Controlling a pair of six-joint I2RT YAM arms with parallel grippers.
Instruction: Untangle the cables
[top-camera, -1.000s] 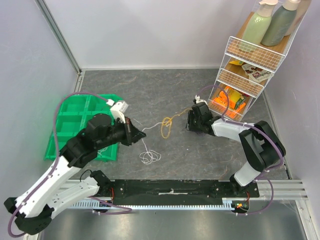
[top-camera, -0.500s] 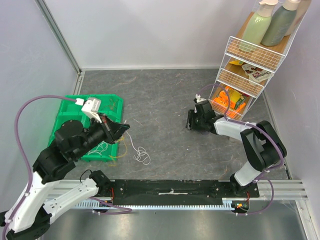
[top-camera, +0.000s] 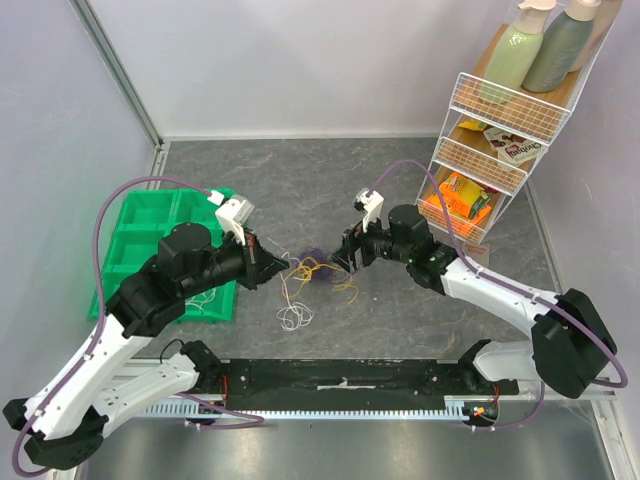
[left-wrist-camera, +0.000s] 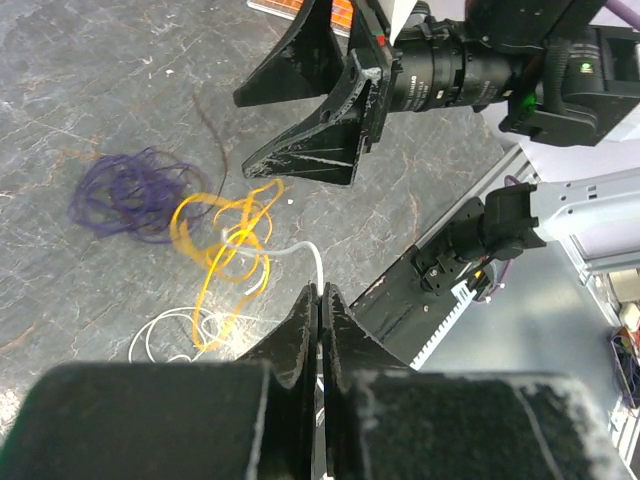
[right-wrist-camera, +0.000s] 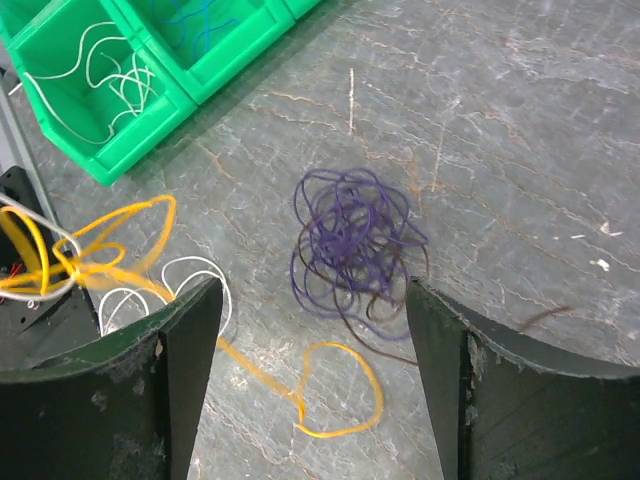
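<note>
The left arm (top-camera: 100, 350) reaches in from the left of the cables (left-wrist-camera: 235, 235), its left gripper (top-camera: 274, 270) held high, jaws pressed together on a pale strand of them; the right arm (top-camera: 490, 290) stretches in from the opposite side. The right gripper (top-camera: 346, 258) hangs just above the cables, fingers spread wide; it faces its partner across them.

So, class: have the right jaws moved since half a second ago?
Yes. The right jaws have moved left, away from the rack, toward the cables.
</note>
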